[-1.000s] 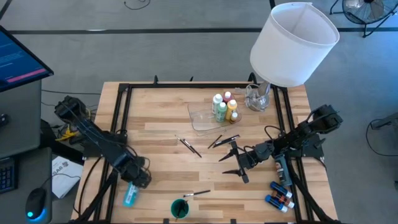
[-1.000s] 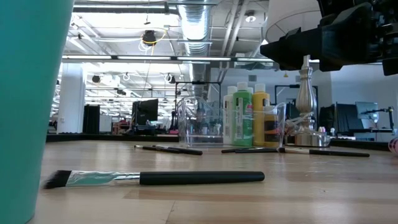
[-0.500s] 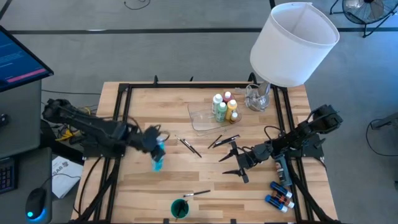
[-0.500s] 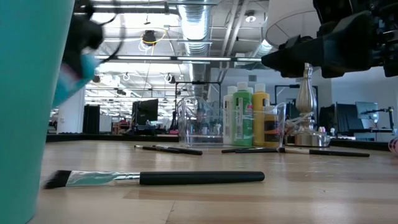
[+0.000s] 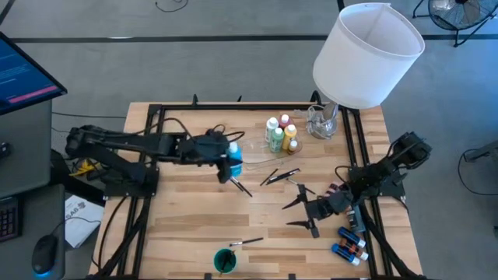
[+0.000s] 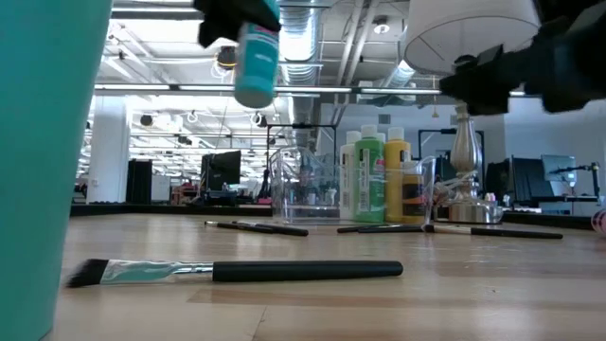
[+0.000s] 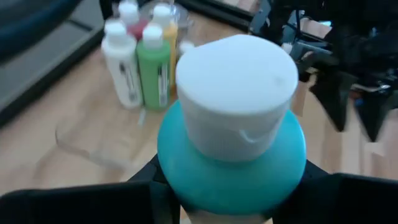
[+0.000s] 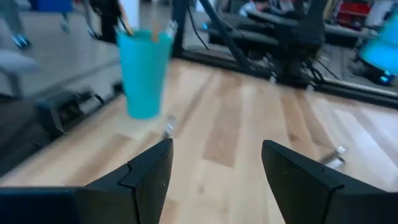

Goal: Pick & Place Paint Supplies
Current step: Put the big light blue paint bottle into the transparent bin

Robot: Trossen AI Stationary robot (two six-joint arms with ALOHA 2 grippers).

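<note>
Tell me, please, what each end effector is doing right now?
Left end effector: closed on a teal paint bottle, held above the table.
Right end effector: open, empty.

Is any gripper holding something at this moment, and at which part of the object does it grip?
The left gripper holds a teal paint bottle by its body, below the white cap, above the table. The right gripper is open and holds nothing.

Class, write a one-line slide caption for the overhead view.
Left gripper carries a teal bottle above the table toward the clear tray of paint bottles; right gripper is moving, open.
</note>
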